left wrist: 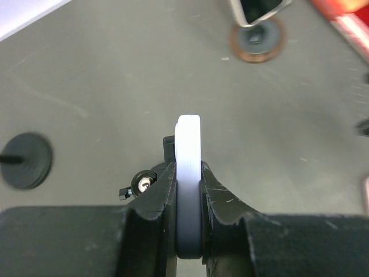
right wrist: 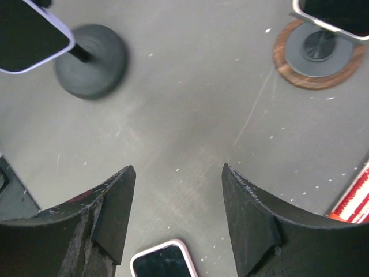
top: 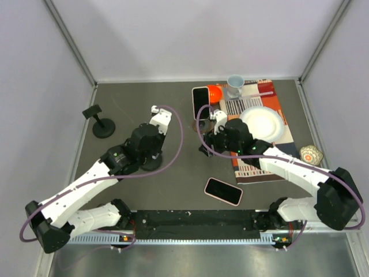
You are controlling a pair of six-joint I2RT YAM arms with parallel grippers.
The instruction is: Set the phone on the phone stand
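Note:
My left gripper (left wrist: 189, 167) is shut on a white-edged phone (left wrist: 189, 144), seen edge-on and upright between its jaws. In the right wrist view the same phone (right wrist: 29, 32), dark screen in a pale case, hangs over a black phone stand (right wrist: 92, 60); whether it rests on the stand I cannot tell. From above, the left gripper (top: 151, 151) hides this phone, and only the stand's round base (top: 153, 165) shows. My right gripper (right wrist: 179, 167) is open with nothing in it, over bare table near a pink-cased phone (right wrist: 164, 262) that lies flat (top: 223, 191).
An empty black stand (top: 102, 122) is at the left. Another phone sits on a wooden-based stand (top: 200, 104) at the back. On the striped mat (top: 253, 170) to the right are a white plate (top: 262, 122), a grey cup (top: 234, 85) and an orange object (top: 214, 92). A small patterned thing (top: 311, 154) lies at the far right.

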